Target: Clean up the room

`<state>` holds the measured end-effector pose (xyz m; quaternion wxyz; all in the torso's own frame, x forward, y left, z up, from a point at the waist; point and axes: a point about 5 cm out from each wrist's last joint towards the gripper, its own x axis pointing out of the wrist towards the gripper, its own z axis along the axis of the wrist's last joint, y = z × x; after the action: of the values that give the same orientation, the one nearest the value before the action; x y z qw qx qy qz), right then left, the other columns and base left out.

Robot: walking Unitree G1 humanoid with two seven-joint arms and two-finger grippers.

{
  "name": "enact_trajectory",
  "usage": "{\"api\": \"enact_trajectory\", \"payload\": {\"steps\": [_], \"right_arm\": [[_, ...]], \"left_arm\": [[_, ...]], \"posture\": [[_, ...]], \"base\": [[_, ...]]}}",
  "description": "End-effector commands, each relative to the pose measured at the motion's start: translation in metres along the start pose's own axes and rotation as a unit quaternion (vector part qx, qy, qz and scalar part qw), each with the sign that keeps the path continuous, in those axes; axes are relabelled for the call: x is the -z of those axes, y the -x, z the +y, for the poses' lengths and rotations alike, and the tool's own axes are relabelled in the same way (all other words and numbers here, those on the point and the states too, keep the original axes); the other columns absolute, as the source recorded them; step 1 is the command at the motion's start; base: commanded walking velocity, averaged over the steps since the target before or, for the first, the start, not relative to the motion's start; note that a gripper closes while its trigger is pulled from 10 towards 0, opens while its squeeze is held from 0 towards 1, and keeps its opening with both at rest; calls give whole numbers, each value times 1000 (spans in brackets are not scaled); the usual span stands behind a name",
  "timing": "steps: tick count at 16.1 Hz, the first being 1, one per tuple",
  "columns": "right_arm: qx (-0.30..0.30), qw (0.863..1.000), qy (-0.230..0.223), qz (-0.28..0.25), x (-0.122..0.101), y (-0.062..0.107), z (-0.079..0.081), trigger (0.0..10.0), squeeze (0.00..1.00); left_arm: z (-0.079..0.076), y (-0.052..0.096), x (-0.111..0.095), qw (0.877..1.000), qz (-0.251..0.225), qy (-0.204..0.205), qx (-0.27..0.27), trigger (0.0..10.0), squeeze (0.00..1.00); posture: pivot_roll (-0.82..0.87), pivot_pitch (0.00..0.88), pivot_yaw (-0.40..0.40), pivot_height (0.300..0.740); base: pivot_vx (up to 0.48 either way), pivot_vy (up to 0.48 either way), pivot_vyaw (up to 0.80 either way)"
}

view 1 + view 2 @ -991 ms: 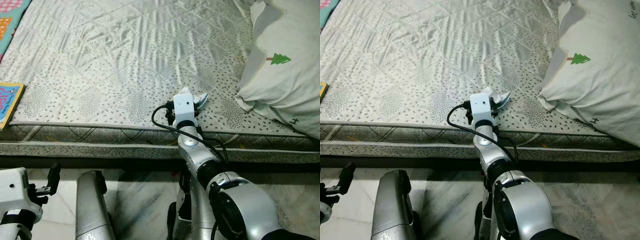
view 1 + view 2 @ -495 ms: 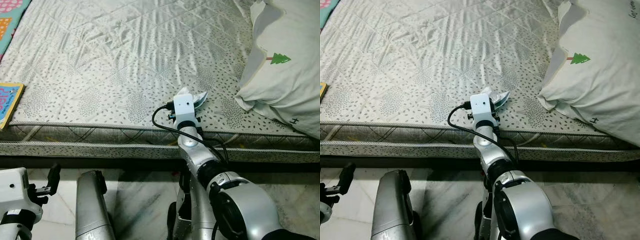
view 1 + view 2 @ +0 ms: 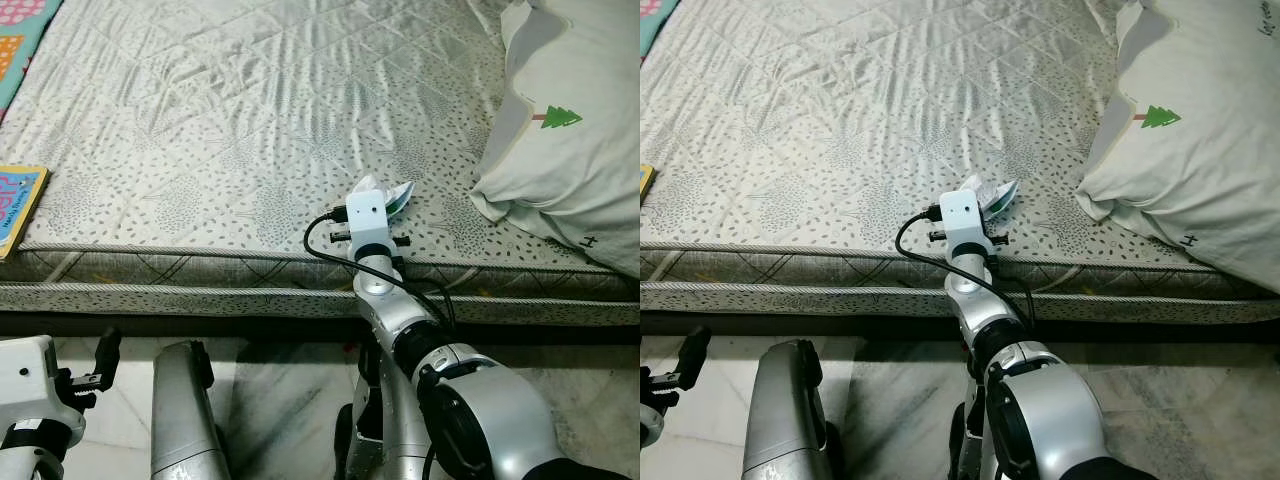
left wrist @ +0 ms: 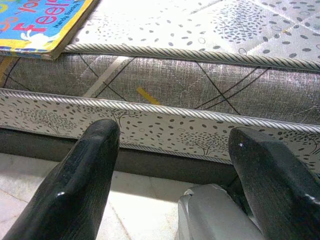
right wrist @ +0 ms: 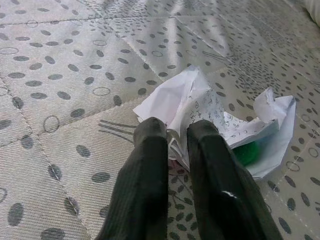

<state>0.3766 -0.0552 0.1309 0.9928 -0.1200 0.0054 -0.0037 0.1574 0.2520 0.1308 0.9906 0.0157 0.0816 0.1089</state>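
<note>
Right wrist view: right gripper [image 5: 172, 137] has its two black fingers nearly together, pinched on the near edge of the crumpled paper [image 5: 215, 120], w/ a thin fold of sheet between the tips. Paper lies on the mattress [image 3: 220, 130] near the front edge, a bit short of the pillow [image 3: 575, 130]; white w/ small print and a green patch on its far side. Vs 1 s ago the fingers have closed: then the tips stood a little apart around the wad, and the paper fanned out about as wide past the wrist; now its green part shows more. Arm barely shifted otherwise. Judgement: grasp prob made, so next is lift and carry to a bin, but the hold is on a thin edge only and could slip or tear. Left gripper [image 4: 172, 165] hangs low by the bed's side, fingers wide apart, idle, nothing between them; a picture book [image 3: 18, 205] lies at the mattress's left edge, cut off by the frame. Hard to tell: from the head views the wrist block covers the fingertips, so contact can't be checked there; what the green bit is, unclear; no bin seen.
</note>
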Motion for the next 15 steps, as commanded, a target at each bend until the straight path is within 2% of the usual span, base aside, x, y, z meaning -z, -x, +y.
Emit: {"api": "enact_trajectory", "payload": {"steps": [1,5,9,10,11,12,13,14,15], "right_arm": [[0,1000,5,17,7,2,1,0,0],[2,1000,-7,20,7,-1,-5,0,0],[-7,999,-33,13,2,-8,-23,0,0],[-10,998,-63,21,4,-10,-30,0,0],[-16,997,-66,19,4,-10,-33,0,0],[-33,996,-77,18,4,-12,-36,0,0],[-46,996,-75,11,3,-12,-38,2745,0],[-65,995,-76,6,1,-13,-40,10000,0],[-88,992,-92,-13,-5,-15,-43,10000,0]], "left_arm": [[3,4,1,1000,7,-3,-7,10000,0],[-1,-7,0,1000,-4,2,-1,10000,0],[-12,-35,-6,999,-37,19,9,10000,0],[-16,-50,-8,998,-49,25,14,10000,0],[-18,-55,-11,998,-57,26,15,10000,0],[-19,-67,-14,997,-67,29,18,10000,0],[-20,-73,-17,997,-75,29,19,10000,0],[-21,-81,-21,996,-86,29,23,10000,0],[-24,-92,-24,995,-96,27,28,10000,0]], "posture": [[310,303,-83,503],[287,267,-85,503],[221,175,-96,503],[202,138,-98,503],[189,112,-97,503],[168,75,-95,503],[152,52,-90,503],[129,20,-80,503],[101,0,-63,503]], "base": [[0,0,0],[0,0,0],[0,0,0],[0,0,0],[0,0,0],[0,0,0],[0,0,0],[0,0,0],[0,0,0]]}}
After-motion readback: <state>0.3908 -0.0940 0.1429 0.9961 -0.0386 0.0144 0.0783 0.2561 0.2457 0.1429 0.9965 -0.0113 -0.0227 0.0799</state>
